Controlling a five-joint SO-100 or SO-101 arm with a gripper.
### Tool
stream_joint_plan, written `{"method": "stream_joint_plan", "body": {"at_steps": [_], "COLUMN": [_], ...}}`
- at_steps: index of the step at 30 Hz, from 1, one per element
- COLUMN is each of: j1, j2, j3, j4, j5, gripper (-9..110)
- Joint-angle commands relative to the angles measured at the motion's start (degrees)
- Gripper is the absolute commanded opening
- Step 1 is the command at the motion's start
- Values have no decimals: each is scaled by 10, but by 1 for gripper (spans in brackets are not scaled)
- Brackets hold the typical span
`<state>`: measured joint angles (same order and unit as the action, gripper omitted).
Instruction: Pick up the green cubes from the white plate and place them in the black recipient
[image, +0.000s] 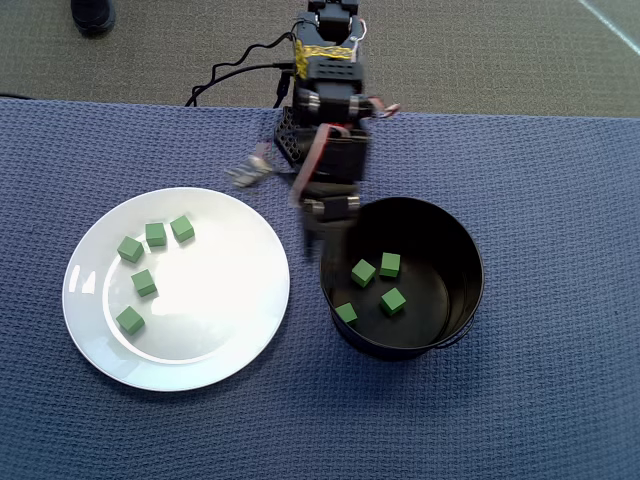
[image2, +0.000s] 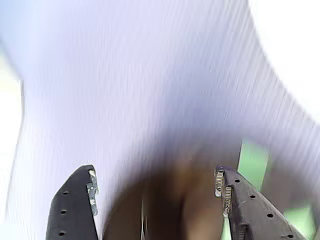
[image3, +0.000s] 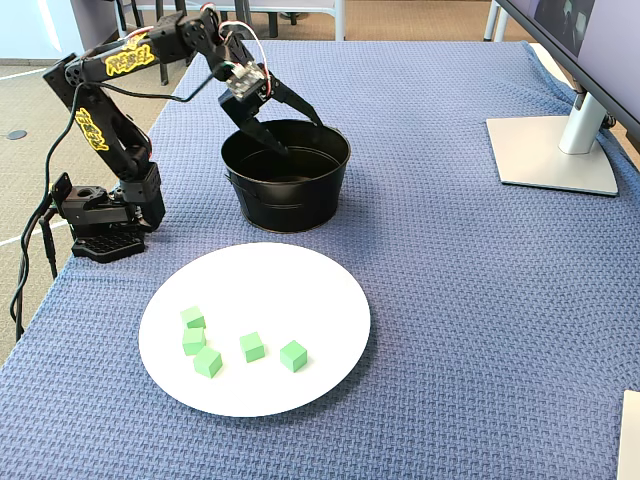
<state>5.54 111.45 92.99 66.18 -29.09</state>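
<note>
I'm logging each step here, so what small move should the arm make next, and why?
Probably swing toward the white plate and line up over one of its cubes. The jaws stand open and empty above the black pot, four cubes already lie inside it, and five remain on the plate.
</note>
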Motion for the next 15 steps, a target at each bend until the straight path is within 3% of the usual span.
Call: {"method": "stream_joint_plan", "body": {"at_steps": [1,7,11,15], "j1": [119,272,318,338], "j2": [-58,-178,-264,-321], "j3": [-86,-39,-35,-30], "j4": [-22,-221,-253,-258], "j5": [-86,-189,-272,-425], "gripper": [23,23,24,26]}}
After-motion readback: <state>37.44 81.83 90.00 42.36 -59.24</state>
